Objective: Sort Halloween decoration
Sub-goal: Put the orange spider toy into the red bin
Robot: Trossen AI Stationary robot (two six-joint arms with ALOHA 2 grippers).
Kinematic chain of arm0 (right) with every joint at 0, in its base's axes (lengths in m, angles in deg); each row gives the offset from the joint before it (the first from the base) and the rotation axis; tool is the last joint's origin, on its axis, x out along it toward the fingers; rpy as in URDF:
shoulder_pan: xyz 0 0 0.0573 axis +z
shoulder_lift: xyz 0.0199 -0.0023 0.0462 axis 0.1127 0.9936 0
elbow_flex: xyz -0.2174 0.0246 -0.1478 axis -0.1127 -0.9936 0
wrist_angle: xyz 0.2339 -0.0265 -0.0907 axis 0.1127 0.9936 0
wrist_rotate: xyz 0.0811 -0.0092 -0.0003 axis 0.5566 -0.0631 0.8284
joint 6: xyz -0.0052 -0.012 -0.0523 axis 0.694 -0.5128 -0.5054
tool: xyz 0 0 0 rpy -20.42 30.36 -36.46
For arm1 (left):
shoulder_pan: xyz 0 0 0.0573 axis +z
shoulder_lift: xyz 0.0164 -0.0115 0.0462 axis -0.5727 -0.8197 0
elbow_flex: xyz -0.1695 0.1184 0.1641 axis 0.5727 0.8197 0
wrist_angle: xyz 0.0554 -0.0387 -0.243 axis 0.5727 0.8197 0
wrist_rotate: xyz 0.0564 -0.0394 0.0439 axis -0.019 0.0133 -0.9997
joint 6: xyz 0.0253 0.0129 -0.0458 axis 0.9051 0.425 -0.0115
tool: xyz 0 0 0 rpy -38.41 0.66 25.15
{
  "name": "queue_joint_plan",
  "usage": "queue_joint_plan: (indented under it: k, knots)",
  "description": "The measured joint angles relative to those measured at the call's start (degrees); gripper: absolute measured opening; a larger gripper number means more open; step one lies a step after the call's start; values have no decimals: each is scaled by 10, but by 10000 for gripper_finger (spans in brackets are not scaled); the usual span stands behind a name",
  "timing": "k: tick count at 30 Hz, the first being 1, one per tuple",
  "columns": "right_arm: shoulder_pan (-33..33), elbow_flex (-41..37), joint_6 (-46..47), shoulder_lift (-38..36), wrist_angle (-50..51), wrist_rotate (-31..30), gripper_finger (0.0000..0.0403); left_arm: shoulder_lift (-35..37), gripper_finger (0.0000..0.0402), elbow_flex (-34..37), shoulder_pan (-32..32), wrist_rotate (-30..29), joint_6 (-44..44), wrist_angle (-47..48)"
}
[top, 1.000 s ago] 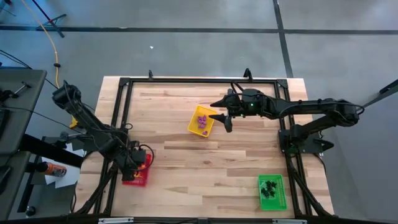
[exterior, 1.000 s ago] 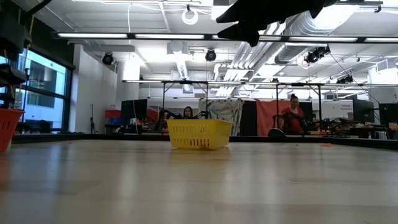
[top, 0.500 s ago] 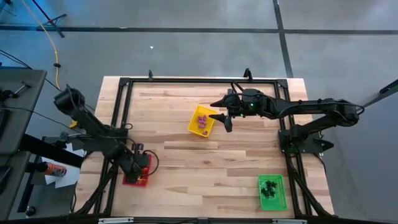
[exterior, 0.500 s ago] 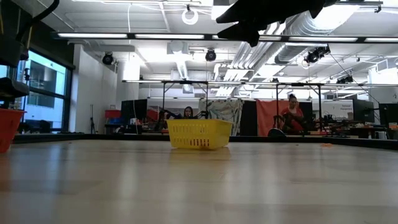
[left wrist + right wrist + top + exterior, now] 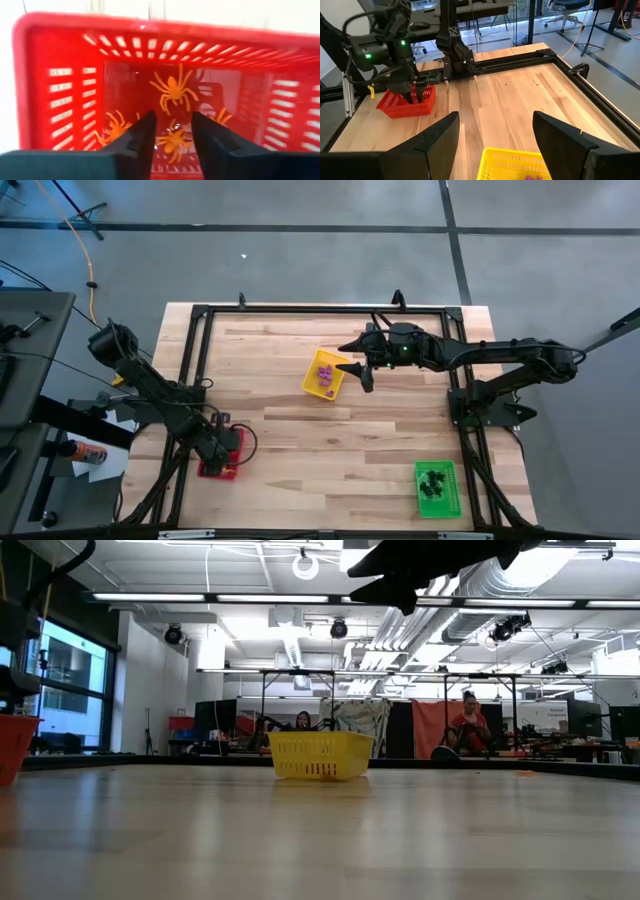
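While the left gripper hangs inside the red tray at the table's near-left edge, its two fingers stand released with a gap between them, grasping nothing. Through the left wrist view, orange spiders lie on the tray floor: one beyond the fingertips, one seen between them, others partly hidden behind each finger. Red tray's slotted walls surround the fingers on all sides. From the right wrist view, same gripper dips into the tray from above, far across the table.

Right gripper hovers just right of the yellow tray, which sits a bit left of table centre, toward the far side. Its fingers are spread wide apart, nothing between them. Purple trinkets lie in the yellow tray; a few show at the bottom edge of the right wrist view. Green tray sits at the near-right corner, with black trinkets inside, well apart from both arms.

Low view: yellow tray stands on the table mid-distance, red tray cut off at the left edge, right arm dark overhead. People show in the room behind, well beyond the table.
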Motion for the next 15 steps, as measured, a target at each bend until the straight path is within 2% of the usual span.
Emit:
queue_joint_plan:
  k: [4, 7, 11, 13, 15]
  knots:
    - [0, 0, 0, 0, 0, 0, 248, 5, 155, -53, 10, 1, -8, 68]
    - [0, 0, 0, 0, 0, 0, 248, 24, 181, -108, 30, -22, 29, 120]
    - [-1, 0, 0, 0, -9, -12, 248, 65, 205, -186, 83, -128, 132, 140]
    - [-1, 0, 0, 0, -20, -12, 248, 83, 211, -218, 128, -187, 183, 125]
    - [-1, 0, 0, 0, -32, -12, 248, 96, 213, -239, 188, -221, 230, 103]
